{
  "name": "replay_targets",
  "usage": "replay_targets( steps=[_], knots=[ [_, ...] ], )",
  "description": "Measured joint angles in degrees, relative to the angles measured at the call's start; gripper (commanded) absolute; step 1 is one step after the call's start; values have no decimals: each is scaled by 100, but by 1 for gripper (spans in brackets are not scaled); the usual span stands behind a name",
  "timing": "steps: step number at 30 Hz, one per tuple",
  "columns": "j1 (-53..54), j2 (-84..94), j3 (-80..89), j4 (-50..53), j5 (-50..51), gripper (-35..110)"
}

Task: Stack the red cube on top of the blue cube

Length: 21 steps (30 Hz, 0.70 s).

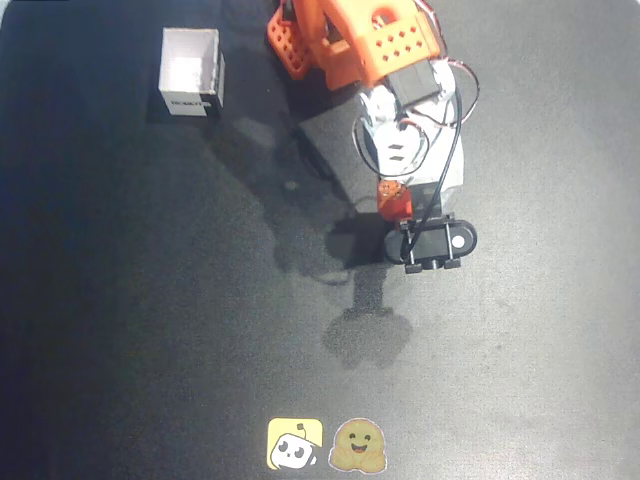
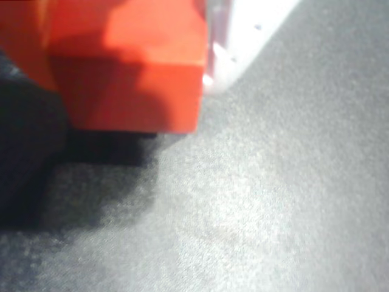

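Red cube (image 2: pixel 124 67) sits clamped in the claw (image 1: pixel 396 200), a white finger (image 2: pixel 240 42) pressed to its side, above the dark desk (image 1: pixel 150 330), well below and right of the white box (image 1: pixel 192 72) in the overhead view.

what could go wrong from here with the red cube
1. In the wrist view the red cube sits at the very tip of the pincer, beside a white finger. Such a shallow hold could let it slip or twist.
2. Its lower edge looks close to the dark mat, so a sideways move might drag it.
3. The arm hides the area under it in the overhead view, so alignment for stacking cannot be checked.
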Motion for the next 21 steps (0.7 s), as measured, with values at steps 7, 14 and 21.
replay_targets(
  steps=[7, 14, 21],
  knots=[
    [0, 123, 0, 211, -18, 0],
    [0, 246, 0, 211, -18, 0],
    [-97, 413, 149, 211, -18, 0]
  ],
)
